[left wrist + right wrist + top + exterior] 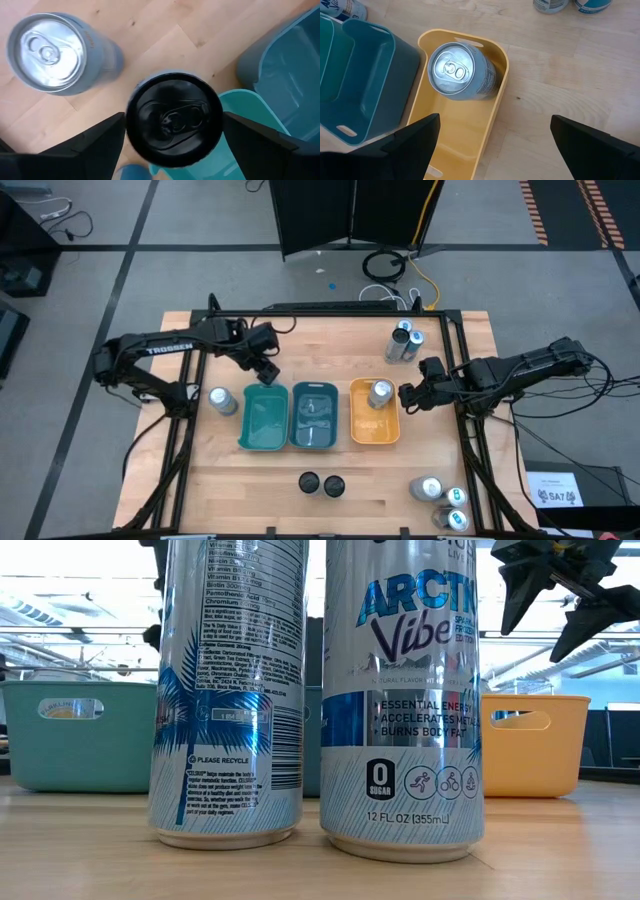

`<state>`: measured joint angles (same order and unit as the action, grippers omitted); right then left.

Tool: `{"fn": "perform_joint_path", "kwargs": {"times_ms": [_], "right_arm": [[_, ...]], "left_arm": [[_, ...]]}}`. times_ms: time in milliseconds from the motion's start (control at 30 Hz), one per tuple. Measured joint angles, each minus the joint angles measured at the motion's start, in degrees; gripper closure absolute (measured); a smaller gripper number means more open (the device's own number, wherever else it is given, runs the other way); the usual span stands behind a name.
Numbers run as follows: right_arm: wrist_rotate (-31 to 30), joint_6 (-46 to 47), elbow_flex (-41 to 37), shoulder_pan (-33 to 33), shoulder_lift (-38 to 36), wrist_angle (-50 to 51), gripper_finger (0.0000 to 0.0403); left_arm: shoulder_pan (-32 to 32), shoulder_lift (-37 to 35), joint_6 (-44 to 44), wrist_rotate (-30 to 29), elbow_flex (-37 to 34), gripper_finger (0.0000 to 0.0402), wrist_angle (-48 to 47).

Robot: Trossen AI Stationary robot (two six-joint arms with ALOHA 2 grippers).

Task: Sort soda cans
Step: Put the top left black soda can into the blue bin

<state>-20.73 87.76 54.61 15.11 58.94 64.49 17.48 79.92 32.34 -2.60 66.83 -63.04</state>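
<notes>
The left gripper (172,145) is holding a black-topped can (173,119) over the teal tray (263,418). The right gripper (408,396), fingers spread empty, is hovering beside the orange tray (374,430), which is holding one silver can (380,393). Most cans are awaiting sorting.

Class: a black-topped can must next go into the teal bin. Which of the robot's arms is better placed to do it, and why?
Left. The left gripper already holds the black-topped metal can at the teal plastic bin's rim. The right gripper is open beside the orange plastic bin, farther away.
</notes>
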Motion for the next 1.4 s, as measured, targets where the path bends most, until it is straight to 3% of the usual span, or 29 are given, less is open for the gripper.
{"fn": "perform_joint_path", "kwargs": {"times_ms": [533, 867, 1033, 1400], "right_arm": [[0.0, 0.0, 0.0, 0.0, 0.0, 0.0, 0.0030], [0.0, -0.2, 0.0, 0.0, 0.0, 0.0, 0.0030], [0.0, -0.1, 0.0, 0.0, 0.0, 0.0, 0.0030], [0.0, -0.2, 0.0, 0.0, 0.0, 0.0, 0.0030]], "left_arm": [[0.0, 2.9, 0.3, -0.6, 0.0, 0.0065, 0.1], [0.0, 2.9, 0.3, -0.6, 0.0, 0.0133, 0.1], [0.0, 2.9, 0.3, -0.5, 0.2, 0.0132, -0.2], [0.0, 3.0, -0.2, -0.3, 7.8, 0.0126, -0.5]]}}
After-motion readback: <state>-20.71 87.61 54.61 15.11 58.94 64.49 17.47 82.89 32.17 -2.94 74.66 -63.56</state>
